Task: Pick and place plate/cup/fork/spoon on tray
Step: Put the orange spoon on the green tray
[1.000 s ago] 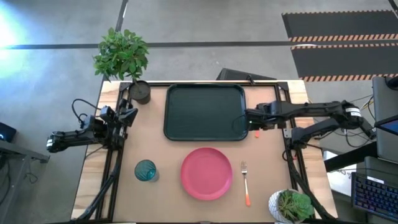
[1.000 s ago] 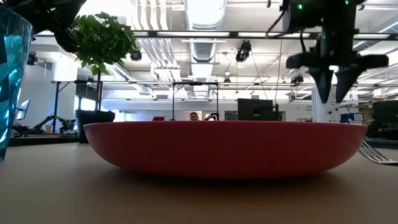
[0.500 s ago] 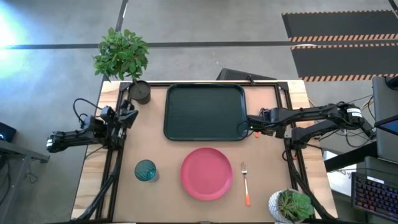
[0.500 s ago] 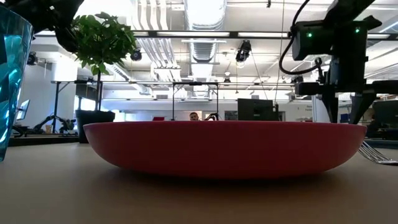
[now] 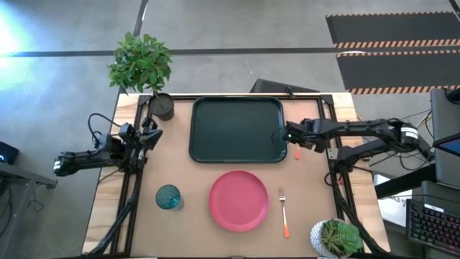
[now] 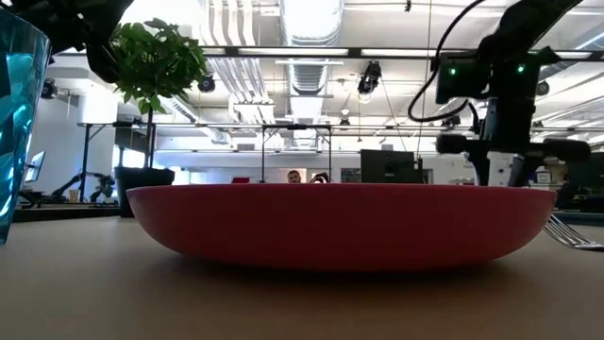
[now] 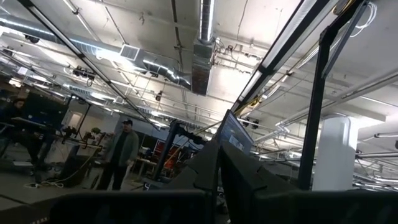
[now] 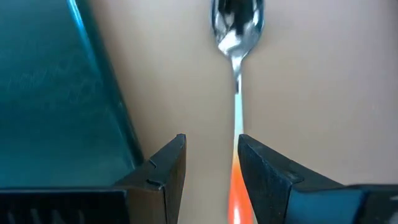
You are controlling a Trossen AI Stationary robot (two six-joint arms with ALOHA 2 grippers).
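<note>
Spoon (image 8: 236,37): lies flat on the counter (image 5: 180,173) just beside the tray's (image 5: 237,129) right edge, bowl ahead of the right end effector (image 8: 211,165), orange handle running back toward it; long axis in line with the wrist's forward direction, roughly parallel to the tray edge. Right end effector: low over the handle end, fingers parted a modest way, nothing held; the handle passes under or against one finger (image 8: 264,168) rather than centred in the gap, so my guess is a small sideways shift is needed before closing. Contact with the handle cannot be told. Right arm is far the nearer to the spoon. Left end effector (image 5: 149,137): waits raised at the counter's left side, near the plant pot (image 5: 162,106); closed. Plate (image 5: 238,200), cup (image 5: 168,196), fork (image 5: 283,210): all on the counter's near half, the plate close to the tray, which holds nothing.
</note>
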